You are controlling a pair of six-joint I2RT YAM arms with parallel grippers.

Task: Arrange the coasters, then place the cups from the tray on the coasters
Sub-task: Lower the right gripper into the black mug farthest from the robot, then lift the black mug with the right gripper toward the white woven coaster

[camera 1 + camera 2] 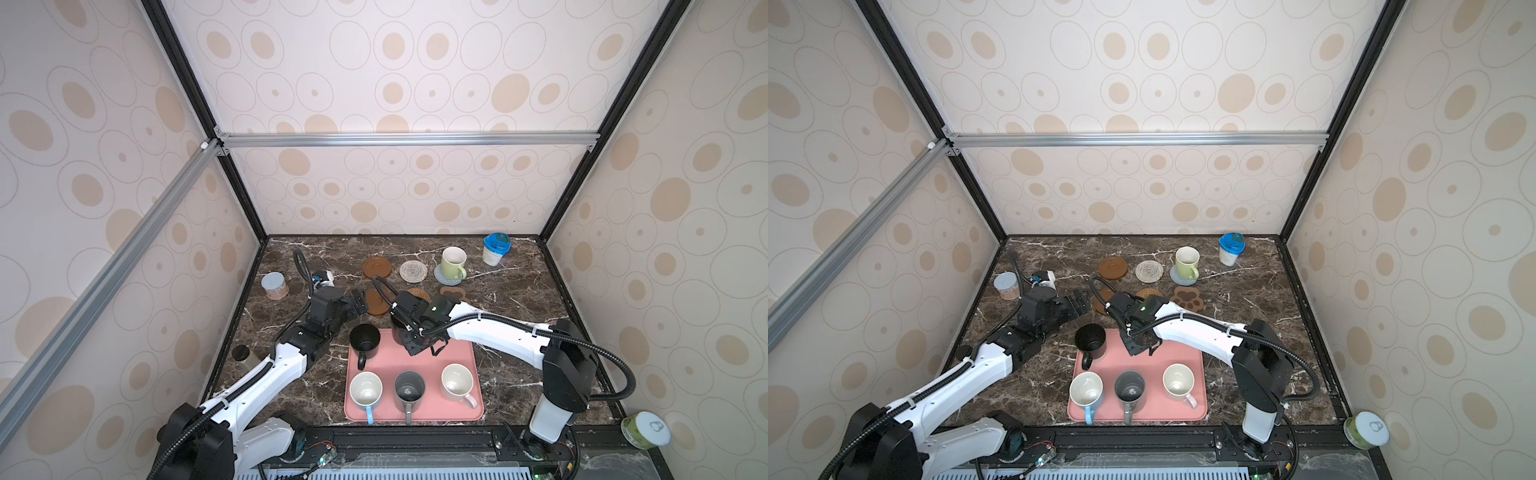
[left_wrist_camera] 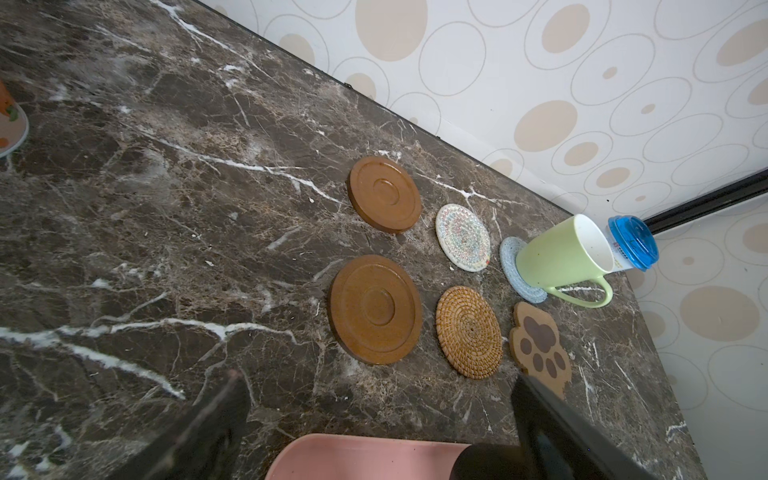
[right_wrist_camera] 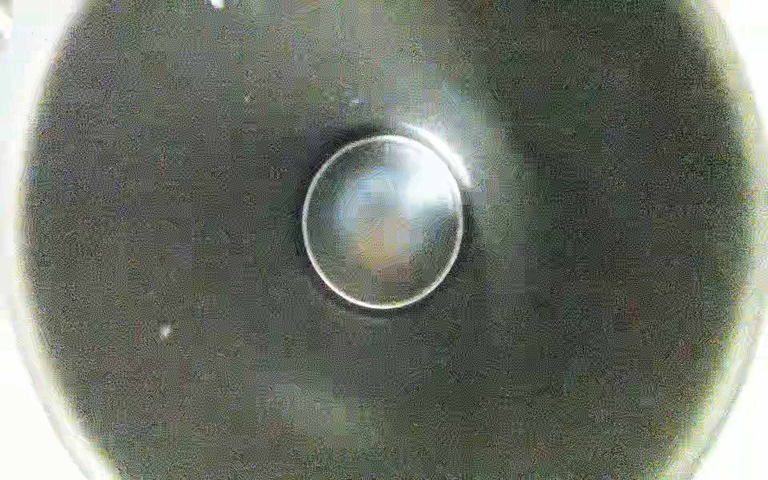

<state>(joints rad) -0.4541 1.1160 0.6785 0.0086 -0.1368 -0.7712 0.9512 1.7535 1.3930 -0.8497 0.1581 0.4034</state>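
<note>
**Surface** (image 1: 519, 299): dark brown marble, walled along its left, far and right edges. Open room: a broad bare stretch beside the right edge, crossed only by the right arm. The left side is largely taken up by the left arm. The strip between coasters and tray is tight, and the right gripper is over the tray's far part.

**Tray** (image 1: 436, 411): pink, low-rimmed, at the middle of the near edge. It carries five mugs.
- Black mug (image 1: 365, 338): far left corner, handle toward the near edge.
- Light blue mug (image 1: 365, 392): white inside, near left corner.
- Dark grey mug (image 1: 409, 390): middle of the near rim.
- Pale pink mug (image 1: 457, 384): near right corner.
- Second black mug (image 3: 382, 220): middle of the far rim, mostly hidden under the right gripper. The right wrist view looks straight into its dark inside.

**Coasters**: six, in two rows of three between tray and far edge, none touching.
- Far row: brown disc (image 2: 384, 194); whitish woven round (image 2: 462, 237); grey-blue round (image 2: 511, 266), carrying the upright light green mug (image 2: 561, 253).
- Near row: second brown disc (image 2: 375, 309); rattan round (image 2: 469, 331); paw-shaped mat (image 2: 540, 340).

**Right gripper** (image 1: 411, 338): jaws drawn close at the second black mug; the gripping spot is hidden.

**Left gripper** (image 1: 360, 303): jaws wide, empty, just left of the second brown disc.

**Sundries**: blue-lidded tub (image 1: 495, 248) near the far right corner; grey-lidded jar (image 1: 274, 284) by the left edge.
</note>
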